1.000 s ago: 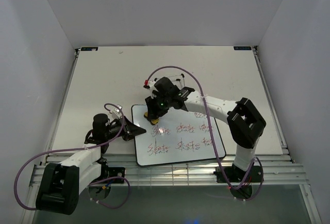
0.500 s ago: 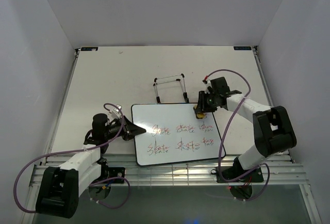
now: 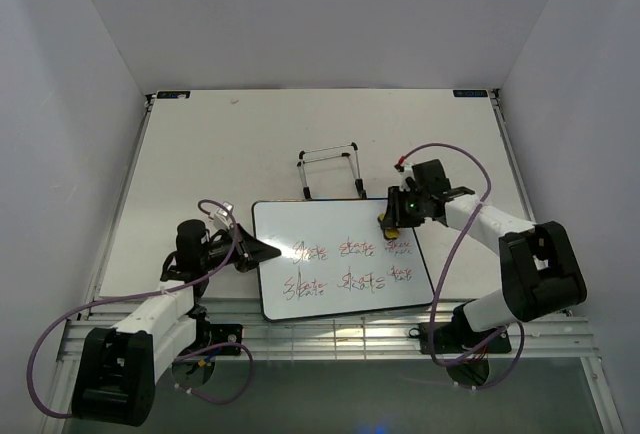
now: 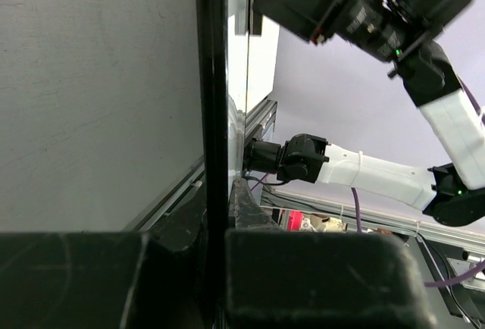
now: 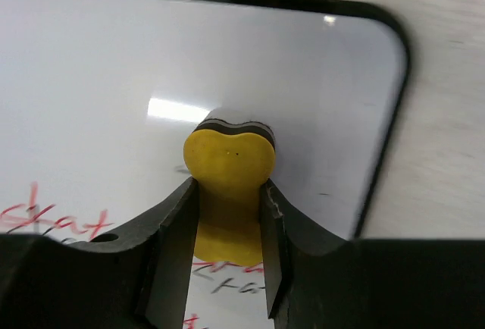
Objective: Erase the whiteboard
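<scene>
Two tools are working on the whiteboard [image 3: 330, 219], which lies flat on the table [image 3: 220, 144] near the arm bases, just in front of the wire easel stand [image 3: 330, 166]. Left tool [image 3: 262, 251] is nearly closed on the board's left edge. The left wrist view shows the thin black rim running between its fingers [image 4: 303, 276], most likely pinning the board so it won't slide under wiping. Right tool [image 5: 227, 192] is closed part-way around a yellow eraser [image 5: 227, 158], squeezing its sides. The eraser's dark felt layer is against the glossy surface by the far right corner, probably held upright so the felt presses flat. Two rows of red-and-black writing [image 3: 345, 264] sit nearer the arms than the eraser, mostly unerased; the strip beyond them is blank. Job looks early, as most marks remain. Next passes need to sweep toward the near edge across both rows. No container anywhere in view.
</scene>
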Available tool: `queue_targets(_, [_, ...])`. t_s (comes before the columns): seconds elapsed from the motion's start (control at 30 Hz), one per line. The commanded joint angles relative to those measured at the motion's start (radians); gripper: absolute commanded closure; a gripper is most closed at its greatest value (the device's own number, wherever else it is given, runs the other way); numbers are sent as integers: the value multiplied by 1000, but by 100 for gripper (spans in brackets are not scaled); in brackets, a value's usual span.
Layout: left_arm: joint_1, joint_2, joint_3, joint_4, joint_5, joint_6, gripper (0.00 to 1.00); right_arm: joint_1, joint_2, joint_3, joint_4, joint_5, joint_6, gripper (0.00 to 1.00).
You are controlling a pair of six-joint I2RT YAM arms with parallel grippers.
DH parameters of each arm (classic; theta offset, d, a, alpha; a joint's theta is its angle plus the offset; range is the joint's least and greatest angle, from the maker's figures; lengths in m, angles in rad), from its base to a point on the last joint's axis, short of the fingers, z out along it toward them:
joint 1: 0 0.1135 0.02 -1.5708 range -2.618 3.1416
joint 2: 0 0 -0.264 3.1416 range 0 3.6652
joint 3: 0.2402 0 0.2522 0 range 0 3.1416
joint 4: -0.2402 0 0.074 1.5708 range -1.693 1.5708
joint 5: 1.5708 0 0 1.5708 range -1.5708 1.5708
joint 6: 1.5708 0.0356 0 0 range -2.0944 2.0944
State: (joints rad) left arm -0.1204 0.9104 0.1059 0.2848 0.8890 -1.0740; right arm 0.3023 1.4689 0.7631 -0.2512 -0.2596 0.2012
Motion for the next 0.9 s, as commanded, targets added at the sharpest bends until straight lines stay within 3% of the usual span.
queue_targets(0.0, [18, -5, 28, -21, -191, 98, 100, 214, -21, -39, 21, -148, 70, 75])
queue_targets(0.13, [18, -4, 37, -22, -186, 97, 100, 357, 27, 2, 118, -187, 122, 75])
queue_targets(0.27, [18, -10, 43, -22, -190, 92, 100, 368, 62, 41, 52, -94, 100, 75])
queue_targets(0.67, [19, -34, 58, -73, -249, 106, 100, -98, 51, -25, -112, 89, 4, 75])
queue_targets(0.87, [19, -31, 66, -82, -248, 114, 100, -167, 79, -13, -123, 56, -37, 76])
